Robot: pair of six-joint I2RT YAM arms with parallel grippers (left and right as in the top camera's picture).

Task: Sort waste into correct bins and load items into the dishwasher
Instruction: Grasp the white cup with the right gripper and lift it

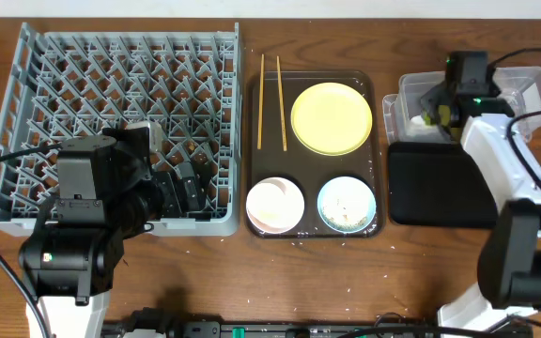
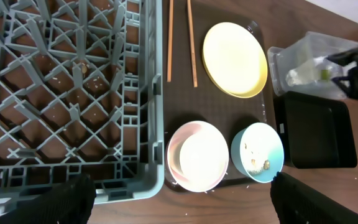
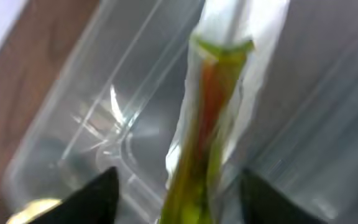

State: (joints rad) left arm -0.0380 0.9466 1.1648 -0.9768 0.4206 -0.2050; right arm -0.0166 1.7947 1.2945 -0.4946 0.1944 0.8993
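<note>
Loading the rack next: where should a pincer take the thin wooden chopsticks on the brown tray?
At mid-length, from straight above: the thin wooden chopsticks lie flat, roughly parallel, slightly apart, on the dark brown tray, so closing across both probably gathers them.

Seen from overhead, the rack [image 1: 120, 75] sits at the left of the surface [image 1: 252, 282], with the serving tray [image 1: 313, 167] just beside it at centre. On that tray, chopsticks [image 1: 270, 89] lie rear left and the plate [image 1: 332, 117] rear right. In front of them, the left bowl [image 1: 275, 205] sits beside the right bowl [image 1: 347, 204]. At far right, the tub [image 1: 533, 84] stands just behind the shallow tray [image 1: 435, 188].
</note>
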